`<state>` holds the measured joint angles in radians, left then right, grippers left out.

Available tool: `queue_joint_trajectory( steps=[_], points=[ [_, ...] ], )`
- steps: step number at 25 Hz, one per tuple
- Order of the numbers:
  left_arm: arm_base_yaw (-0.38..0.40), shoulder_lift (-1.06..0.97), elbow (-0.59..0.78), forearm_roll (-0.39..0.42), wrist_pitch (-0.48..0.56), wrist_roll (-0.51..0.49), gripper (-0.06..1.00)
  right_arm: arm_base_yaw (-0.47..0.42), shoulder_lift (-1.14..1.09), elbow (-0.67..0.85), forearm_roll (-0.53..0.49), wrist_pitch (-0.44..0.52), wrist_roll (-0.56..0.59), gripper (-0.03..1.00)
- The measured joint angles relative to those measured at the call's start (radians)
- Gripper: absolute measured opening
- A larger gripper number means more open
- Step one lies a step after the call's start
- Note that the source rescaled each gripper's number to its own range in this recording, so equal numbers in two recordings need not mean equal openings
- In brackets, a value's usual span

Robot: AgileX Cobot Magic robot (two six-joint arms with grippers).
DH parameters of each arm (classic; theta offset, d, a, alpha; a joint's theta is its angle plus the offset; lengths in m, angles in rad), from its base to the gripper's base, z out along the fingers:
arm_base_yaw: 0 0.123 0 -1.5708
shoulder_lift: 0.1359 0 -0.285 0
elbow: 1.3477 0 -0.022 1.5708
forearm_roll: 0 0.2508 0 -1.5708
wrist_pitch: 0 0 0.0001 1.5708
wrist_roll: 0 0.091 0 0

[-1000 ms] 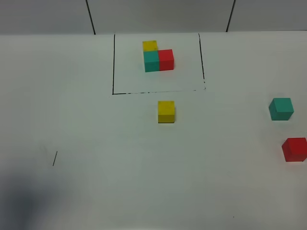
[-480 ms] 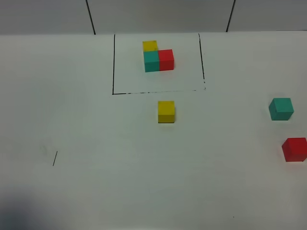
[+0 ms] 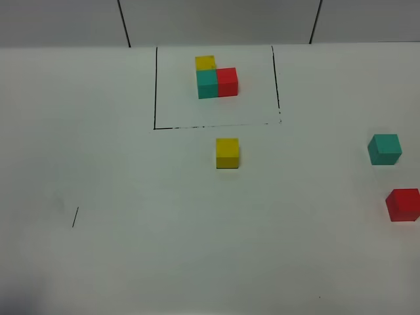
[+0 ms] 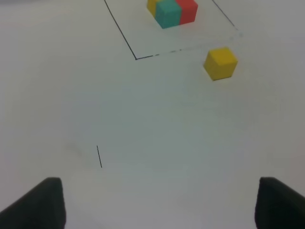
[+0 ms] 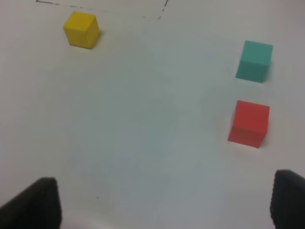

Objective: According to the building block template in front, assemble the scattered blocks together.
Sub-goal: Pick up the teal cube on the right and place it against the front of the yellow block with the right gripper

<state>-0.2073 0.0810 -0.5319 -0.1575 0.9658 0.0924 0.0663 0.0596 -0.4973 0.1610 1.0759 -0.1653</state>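
The template [image 3: 216, 79] is an L of joined yellow, teal and red cubes inside a black-lined rectangle at the table's far middle; it also shows in the left wrist view [image 4: 170, 12]. The loose yellow cube [image 3: 228, 153] sits just in front of the outline, seen also in the left wrist view [image 4: 220, 63] and the right wrist view [image 5: 82, 29]. The loose teal cube [image 3: 384, 149] [image 5: 255, 60] and red cube [image 3: 403, 204] [image 5: 249, 122] lie at the right edge. My left gripper [image 4: 157, 205] and right gripper [image 5: 164, 205] are open and empty, out of the high view.
A white table [image 3: 164, 230] carries everything. A short black mark [image 3: 75, 216] lies at the front left, also seen in the left wrist view [image 4: 99, 156]. A grey panelled wall [image 3: 216, 20] runs behind the table's far edge.
The dark shadow at the table's front left corner has shrunk and drawn back toward the corner. The cubes have not moved.
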Motion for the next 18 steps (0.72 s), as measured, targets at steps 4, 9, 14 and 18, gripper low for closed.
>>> queue_joint_trajectory(
  steps=[4,9,14,18],
  points=[
    [0.000,-0.067,0.002,-0.001,0.009,0.000,0.85,0.000,0.000,0.000,0.000,0.000,0.000,0.81],
    [0.000,-0.087,0.024,-0.002,0.076,0.002,0.85,0.000,0.000,0.000,0.000,0.000,0.002,0.81],
    [0.000,-0.088,0.028,-0.002,0.085,0.001,0.85,0.000,0.000,0.000,0.000,0.000,0.003,0.81],
    [0.000,-0.088,0.028,-0.002,0.085,0.001,0.85,0.000,0.000,0.000,0.000,0.000,0.004,0.81]
  ],
)
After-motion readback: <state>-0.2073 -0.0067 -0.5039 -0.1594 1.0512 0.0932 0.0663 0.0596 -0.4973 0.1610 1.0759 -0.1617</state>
